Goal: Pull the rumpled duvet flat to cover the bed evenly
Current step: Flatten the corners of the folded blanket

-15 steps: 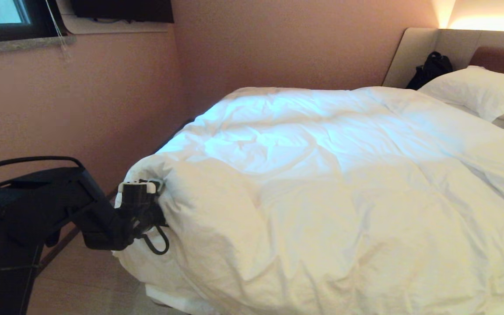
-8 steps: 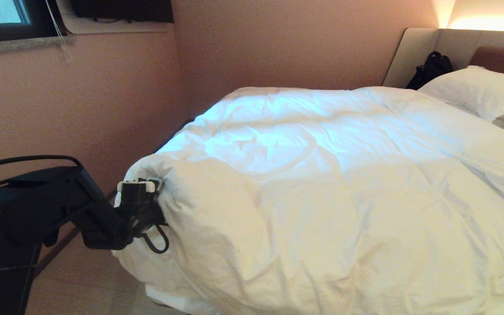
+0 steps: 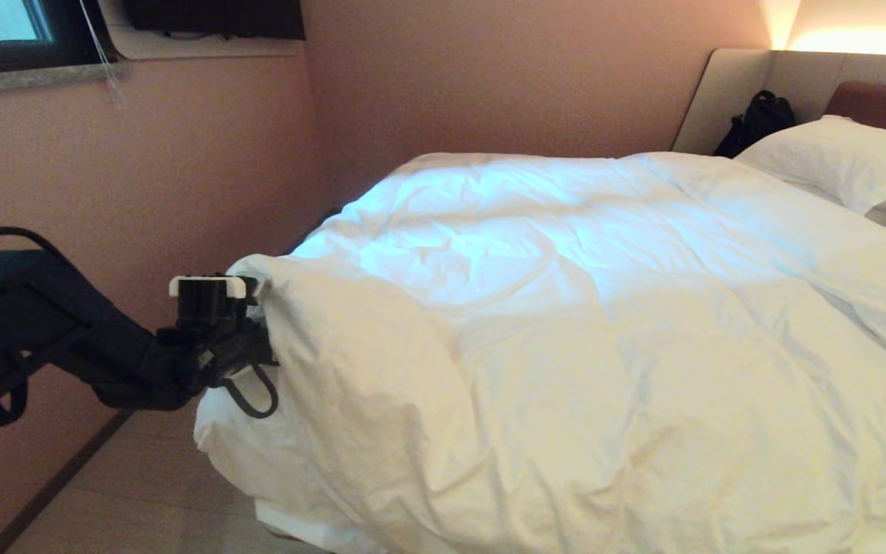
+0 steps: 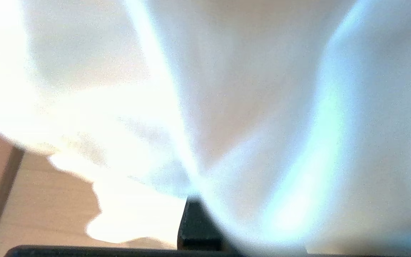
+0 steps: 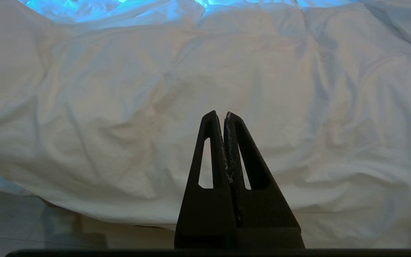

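The puffy white duvet (image 3: 566, 323) lies wrinkled over the bed, whose beige-and-brown headboard (image 3: 804, 81) shows at the far right. Its near-left corner is bunched and lifted. My left gripper (image 3: 257, 312) is shut on that corner of the duvet, off the bed's left edge. In the left wrist view the cloth (image 4: 248, 107) fills nearly everything and only one dark finger (image 4: 196, 228) shows. My right gripper (image 5: 223, 115) is shut and empty, hanging in front of the duvet's (image 5: 205, 71) near edge; it is out of the head view.
A pink wall (image 3: 143, 177) with a window sill (image 3: 35, 77) runs close along the bed's left side, leaving a narrow strip of tan floor (image 3: 135, 492). White pillows (image 3: 843, 158) and a black bag (image 3: 758, 119) sit by the headboard.
My left arm has risen and drawn back to the left, lifting the gripped duvet corner and pulling it outward past the bed's edge. The right gripper has not moved.
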